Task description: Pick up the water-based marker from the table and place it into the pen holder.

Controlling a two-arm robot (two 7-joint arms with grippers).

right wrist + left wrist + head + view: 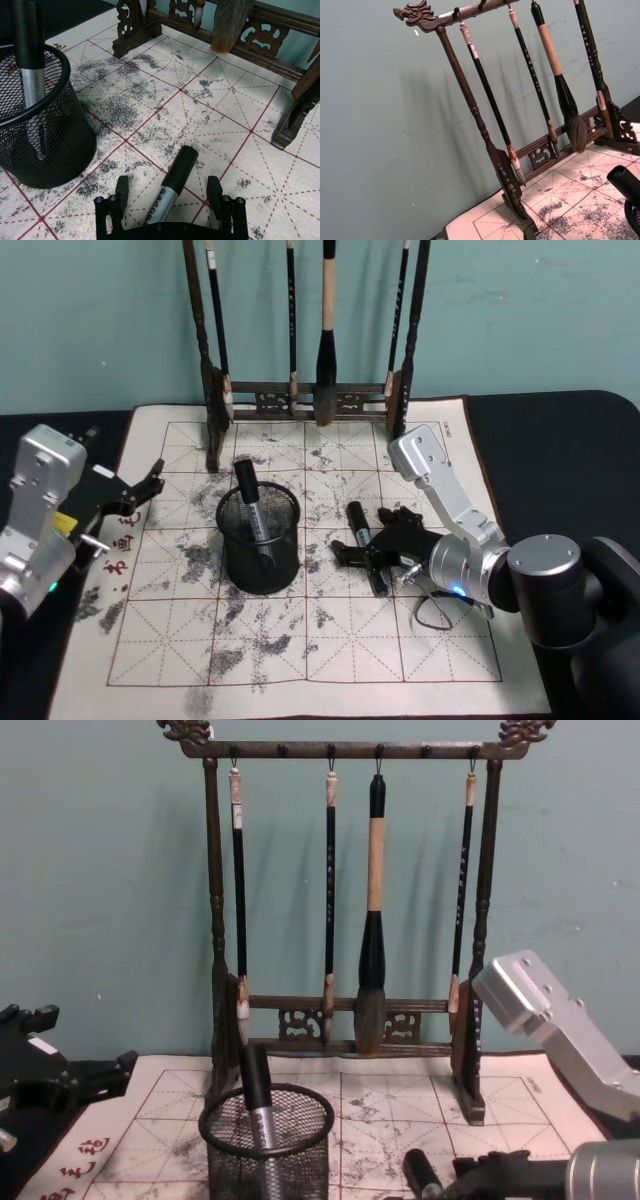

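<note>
The right pincer point(168, 186) is low over the mat, its two black fingers point(121, 192) spread wide, one on each side of the water-based marker point(175, 172). There is a clear gap on both sides, so it grips nothing. The marker lies flat on the mat between those fingers, just to the right of the pen holder point(257, 565) and apart from it. Its long axis runs roughly from front to back. The black cap end points away from the robot toward the brush rack point(213, 920) and leans a little to the left. The silver printed barrel runs back under the pincer.

The pen holder stands upright near the middle of the mat. A second marker point(250, 502) stands in it, tilted, with its black end above the rim.

The left pincer point(140, 490) hangs parked at the mat's left edge, well apart from the holder.

The mat point(300, 640) is pale paper ruled in a red grid with dashed diagonals. It is smudged with grey-black ink and has red characters along its left border. It lies on a black surface point(560, 440). At the mat's far edge stands the dark carved wooden rack, with four calligraphy brushes hanging from its top bar. Behind it is a plain teal wall point(100, 320).
</note>
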